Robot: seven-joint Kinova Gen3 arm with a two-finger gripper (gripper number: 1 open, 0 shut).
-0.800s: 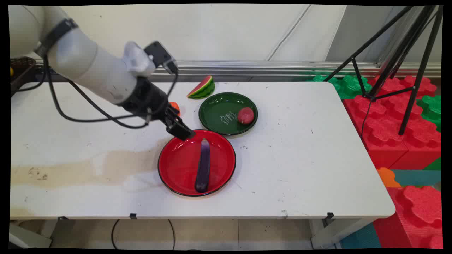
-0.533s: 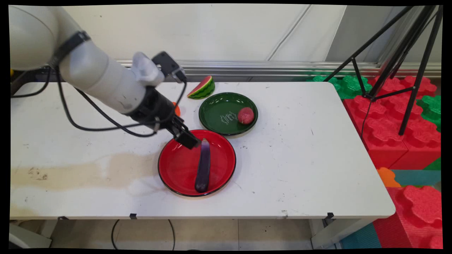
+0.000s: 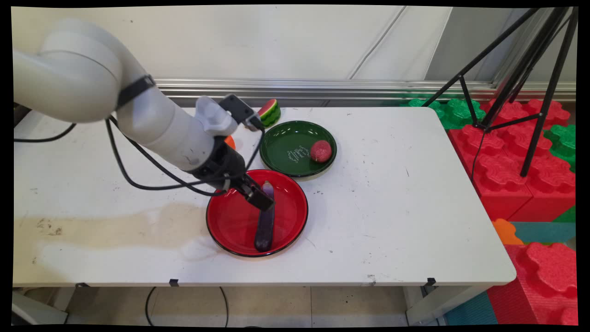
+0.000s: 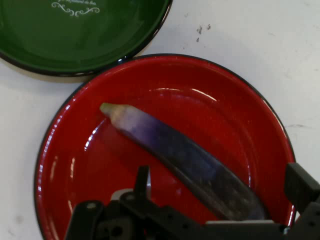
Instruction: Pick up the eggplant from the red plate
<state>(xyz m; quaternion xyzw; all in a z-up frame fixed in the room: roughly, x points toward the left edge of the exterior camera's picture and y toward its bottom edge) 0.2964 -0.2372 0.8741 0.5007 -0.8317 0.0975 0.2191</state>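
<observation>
A purple eggplant (image 3: 266, 220) is seen lying in a red plate (image 3: 230, 221) on the white table (image 3: 392, 207). The black gripper (image 3: 261, 202) is poised just over it, fingers (image 4: 302, 186) spread apart on either side. A green plate (image 3: 286, 147) holding a red fruit (image 3: 320, 151) sits just behind.

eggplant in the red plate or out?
In. The eggplant lies flat inside the red plate, within its rim in both views. The open tool straddles it, one finger on either side.
</observation>
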